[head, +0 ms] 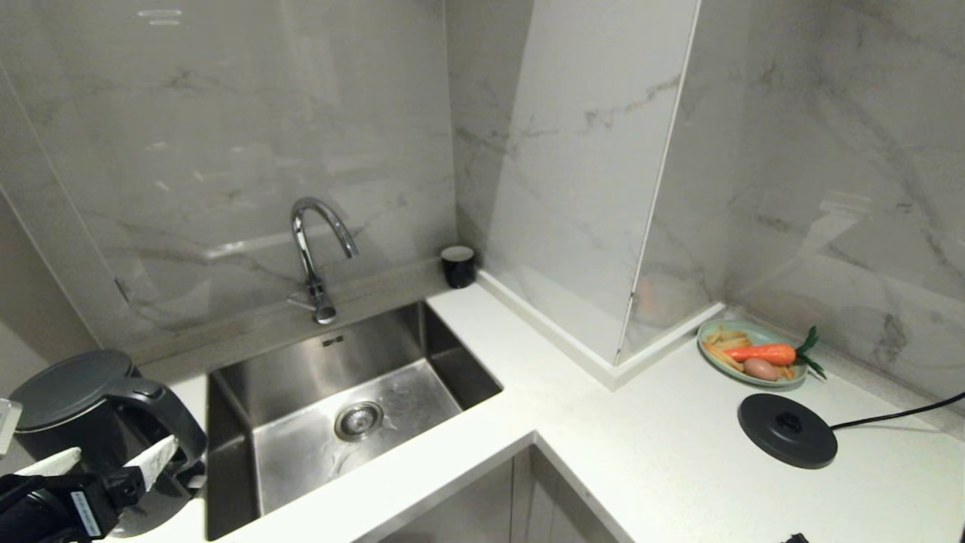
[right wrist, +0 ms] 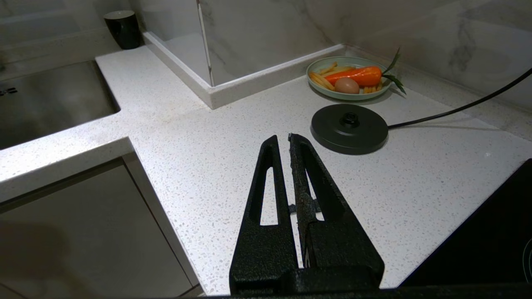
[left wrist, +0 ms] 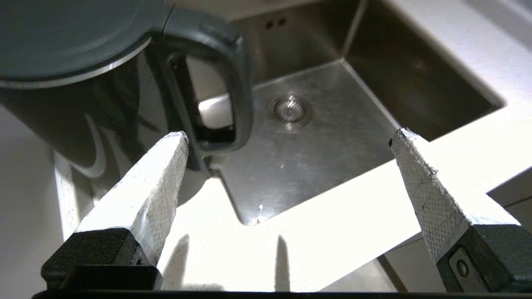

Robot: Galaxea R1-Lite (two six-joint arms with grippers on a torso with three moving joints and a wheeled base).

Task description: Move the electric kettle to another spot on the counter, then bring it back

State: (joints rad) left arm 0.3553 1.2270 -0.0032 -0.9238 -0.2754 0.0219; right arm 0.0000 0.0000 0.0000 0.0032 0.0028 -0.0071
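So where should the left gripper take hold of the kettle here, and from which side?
By the loop handle, coming from the sink side. The kettle stands upright on the counter with its handle turned toward the sink. The left gripper is open just short of it, so closing across the handle's upright bar looks best.

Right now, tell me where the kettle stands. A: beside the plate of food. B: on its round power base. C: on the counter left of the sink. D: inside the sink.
C: the kettle sits on the counter left of the sink, by the open left gripper, while the power base lies bare far to the right.
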